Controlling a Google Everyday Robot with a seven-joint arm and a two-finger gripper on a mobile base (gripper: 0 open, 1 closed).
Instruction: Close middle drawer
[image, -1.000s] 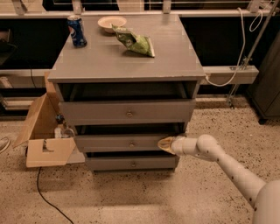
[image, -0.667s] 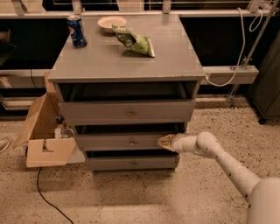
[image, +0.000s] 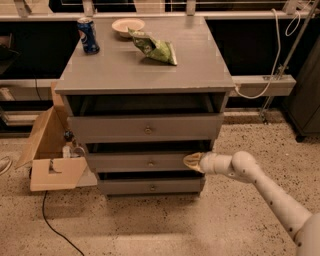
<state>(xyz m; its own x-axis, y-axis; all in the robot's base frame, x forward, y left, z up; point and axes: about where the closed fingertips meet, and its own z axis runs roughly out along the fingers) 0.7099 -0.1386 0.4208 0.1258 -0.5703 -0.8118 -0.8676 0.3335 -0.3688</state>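
Observation:
The grey cabinet (image: 145, 70) has three drawers. The middle drawer (image: 130, 162), a wide flat front with a small brass knob (image: 150, 163), stands slightly pulled out, less than the top drawer (image: 110, 128) above it. My gripper (image: 190, 161) is at the right end of the middle drawer's front, its tan fingertips touching it. The white arm (image: 260, 190) reaches in from the lower right. The lowest drawer (image: 125, 186) sits below.
On the cabinet top are a blue can (image: 88, 35), a white bowl (image: 128, 25) and a green chip bag (image: 154, 47). An open cardboard box (image: 50, 155) stands on the floor at the left, with a black cable (image: 50, 220) near it. A white cable (image: 260, 85) hangs at the right.
The gripper stays against the right end of the middle drawer's front. The drawer front seems slightly further in than before.

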